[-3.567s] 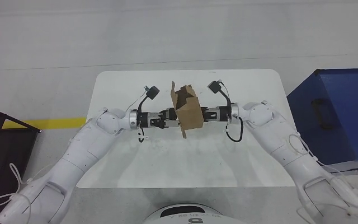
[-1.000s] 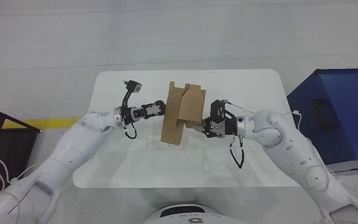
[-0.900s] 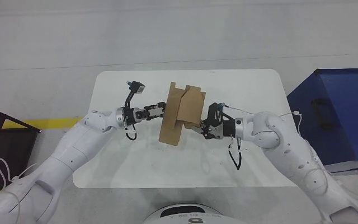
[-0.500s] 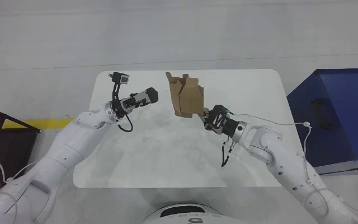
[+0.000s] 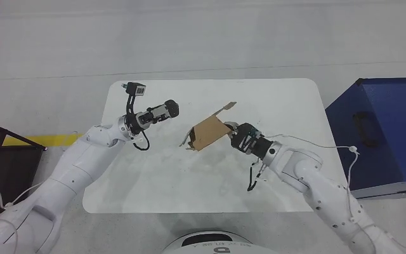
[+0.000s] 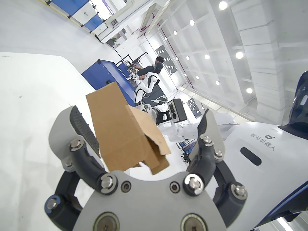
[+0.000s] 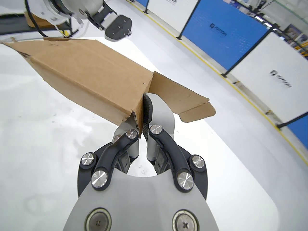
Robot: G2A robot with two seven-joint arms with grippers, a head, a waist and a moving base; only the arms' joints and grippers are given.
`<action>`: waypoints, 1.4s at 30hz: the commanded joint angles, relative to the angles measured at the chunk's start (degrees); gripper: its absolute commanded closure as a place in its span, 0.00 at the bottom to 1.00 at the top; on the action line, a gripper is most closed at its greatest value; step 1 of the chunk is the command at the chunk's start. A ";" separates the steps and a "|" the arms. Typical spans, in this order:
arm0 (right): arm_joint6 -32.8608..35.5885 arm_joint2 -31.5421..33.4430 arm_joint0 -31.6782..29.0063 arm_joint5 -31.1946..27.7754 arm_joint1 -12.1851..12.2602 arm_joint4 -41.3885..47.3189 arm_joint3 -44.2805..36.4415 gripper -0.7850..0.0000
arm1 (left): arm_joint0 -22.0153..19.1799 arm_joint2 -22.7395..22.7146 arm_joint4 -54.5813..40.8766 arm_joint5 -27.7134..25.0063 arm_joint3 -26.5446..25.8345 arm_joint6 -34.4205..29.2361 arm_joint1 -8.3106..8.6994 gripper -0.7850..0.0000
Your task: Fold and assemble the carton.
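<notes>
From above: I hold the carton (image 5: 208,133) over the middle of the white worktop (image 5: 285,184). My right hand (image 5: 231,134) is clamped on its near end, and my left hand (image 5: 170,109) hangs spread and empty, near the far end but apart from it. The carton's long axis runs across the worktop from my right hand toward my left side. Its free end dips toward the surface, and I cannot tell whether that corner touches. From my left wrist: the two pads of the left hand (image 6: 139,116) stand wide with nothing between them. The brown carton (image 6: 115,126) lies straight ahead, its open, half-flattened end facing them. From my right wrist: the right hand (image 7: 142,111) pinches one cardboard wall at a corner fold, with a loose flap (image 7: 185,102) splayed to one side. The left hand (image 7: 118,28) waits beyond the far end. I judge the next move turns on that gap, since the left hand is the free one and nearer the unheld end. I see no print on the carton, and the lettering on the room's wall panels I leave unread.
</notes>
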 commanded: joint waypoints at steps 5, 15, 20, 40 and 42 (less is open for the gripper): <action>4.77 0.89 6.82 -20.54 -0.04 22.16 9.34 1.00 | -0.57 1.96 4.60 -0.31 0.54 0.31 -0.14 0.00; 13.17 -1.75 14.30 -27.67 -0.67 38.45 17.99 1.00 | -2.86 3.64 17.16 -1.79 6.79 3.00 -2.77 0.00; 16.12 -3.07 15.80 -26.16 -1.00 42.38 19.21 1.00 | -3.05 4.02 24.07 -1.79 5.95 6.44 -4.61 0.00; 19.82 -7.72 19.06 -26.05 -2.63 45.34 21.63 1.00 | -4.01 5.95 34.54 1.27 3.11 9.56 -9.08 0.00; 20.04 -8.18 19.50 -26.29 -2.82 45.58 22.08 1.00 | -3.97 5.78 34.80 1.42 3.17 9.74 -9.29 0.00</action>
